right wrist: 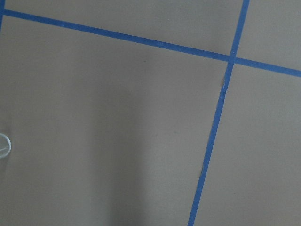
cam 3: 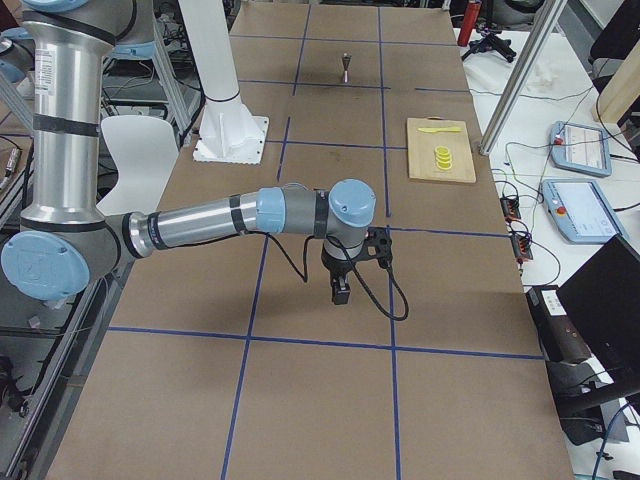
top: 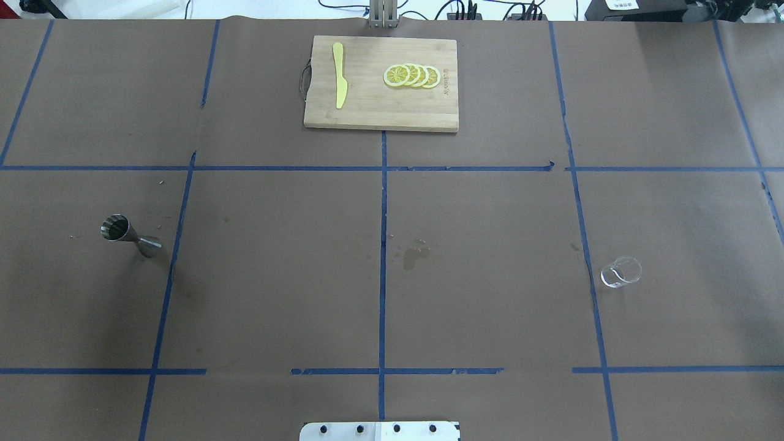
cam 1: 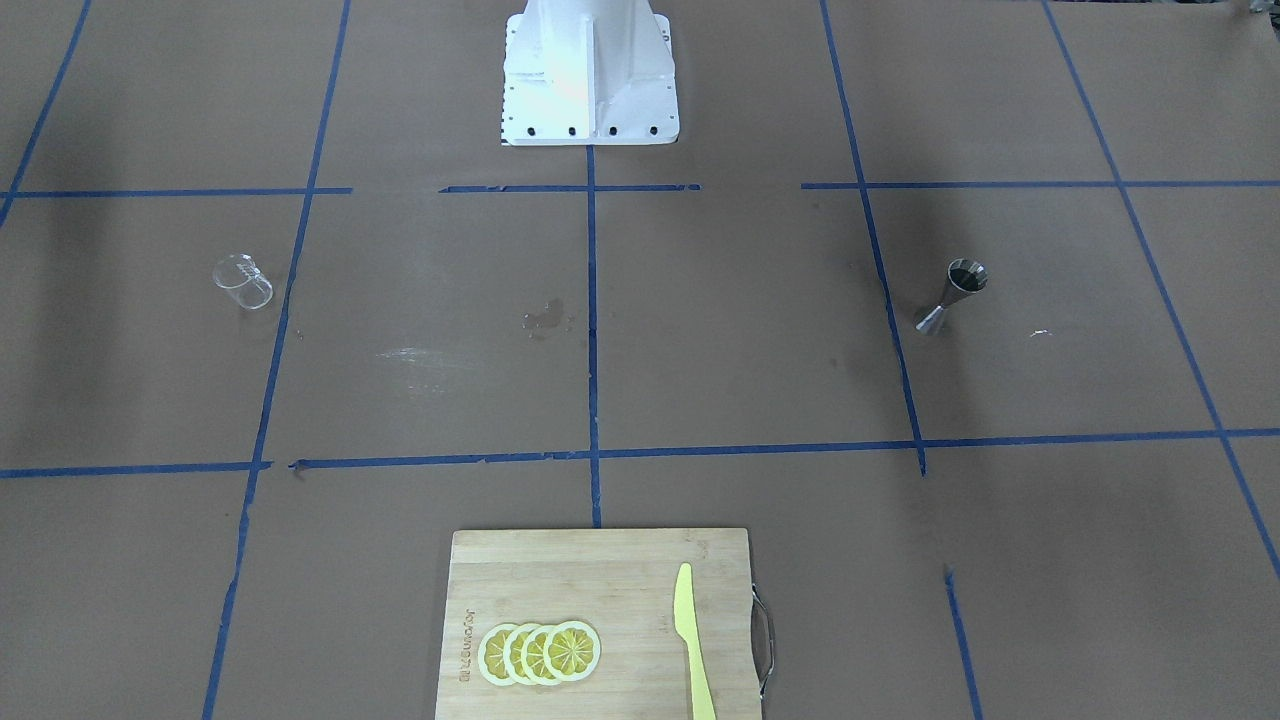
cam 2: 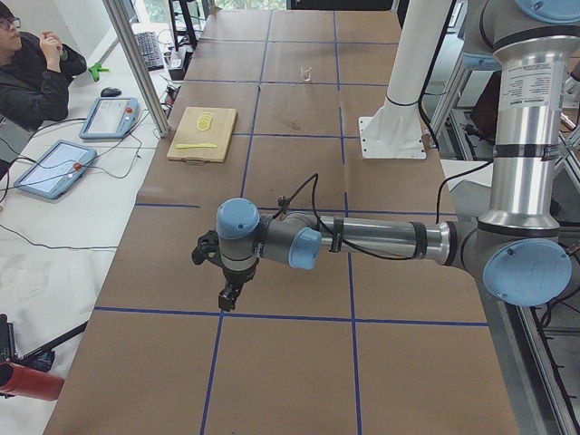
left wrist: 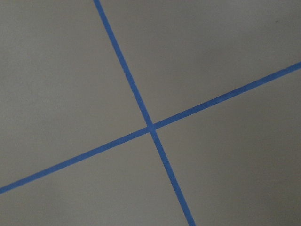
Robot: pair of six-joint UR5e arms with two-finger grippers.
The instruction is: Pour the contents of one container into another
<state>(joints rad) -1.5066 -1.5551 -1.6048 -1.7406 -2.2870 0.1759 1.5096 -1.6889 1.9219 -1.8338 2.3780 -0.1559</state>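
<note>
Cup (top: 620, 272) stands upright on the robot's right side of the table (top: 275, 275), just beside a tape line, with nothing touching it. Left gripper (cam 2: 228, 294) and right gripper (cam 3: 341, 293) hang pointing down near opposite table ends; can't tell if fingers are spread or pressed together. Wet stain (top: 413, 254) mid-table. Jigger (top: 130, 235) upright on the left side, well apart from the cup. Far edge: cutting board (top: 380, 104) with lemon slices (top: 412, 75) and yellow knife (top: 339, 82).
</note>
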